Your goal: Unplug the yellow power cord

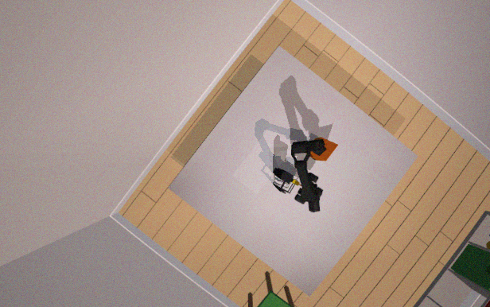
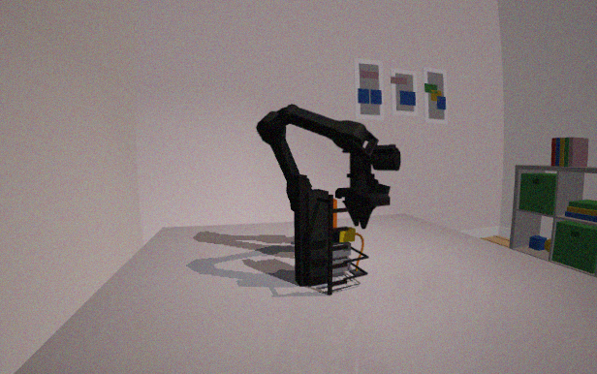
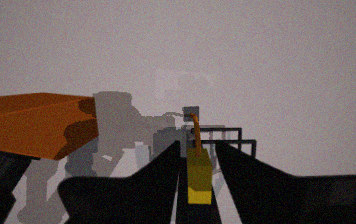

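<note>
My gripper [image 2: 361, 226] [image 3: 197, 144] points down with its fingers a little apart and nothing held between them. In the exterior view the tips hang just above and to the right of the yellow plug [image 1: 295, 182] [image 2: 347, 234] [image 3: 199, 172]. In the wrist view the plug shows between the finger outlines, with gaps on both sides. The orange-yellow cord [image 2: 361, 248] [image 3: 196, 134] leaves the plug and bends down to a small grey block [image 3: 190, 111]. The power strip is hard to make out; whether the plug sits in a socket, I cannot tell.
A black wire frame [image 2: 359, 252] [image 3: 241, 135] stands close beside the plug. An orange block [image 1: 329, 149] [image 2: 334, 213] [image 3: 45, 125] stands near the arm, at the left in the wrist view. The arm's black base is at the orange block. A shelf [image 2: 538, 168] stands far right.
</note>
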